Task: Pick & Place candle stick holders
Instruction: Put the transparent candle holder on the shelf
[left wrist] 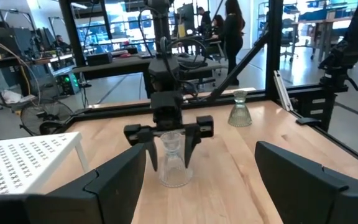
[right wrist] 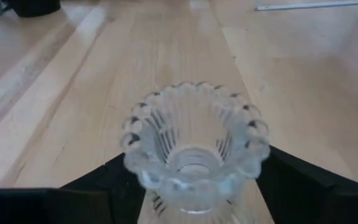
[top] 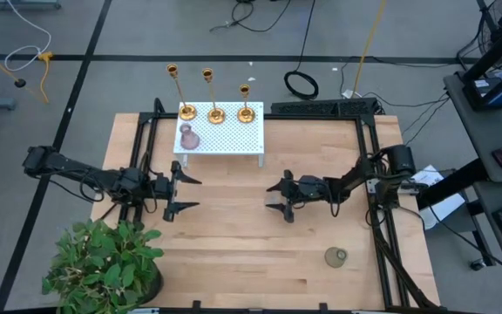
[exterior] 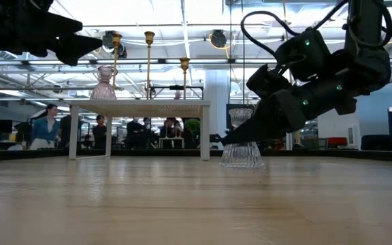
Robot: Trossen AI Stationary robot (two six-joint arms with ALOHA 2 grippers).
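Observation:
Three gold candle stick holders (top: 181, 92) (top: 212, 98) (top: 246, 103) stand on their round bases along the far edge of a small white table (top: 234, 139). They also show in the low view (exterior: 149, 61). A clear ribbed glass holder (exterior: 242, 148) stands upright on the wooden table. My right gripper (top: 279, 197) is open, with one finger on either side of this glass holder (right wrist: 194, 155). My left gripper (top: 186, 194) is open and empty, left of centre, pointing toward the right arm.
A pink glass vase (top: 188, 138) stands on the white table's left part. A small greenish glass holder (top: 335, 256) stands near the table's front right. A potted plant (top: 103, 266) fills the near left corner. People sit in the room beyond the table (exterior: 46, 129).

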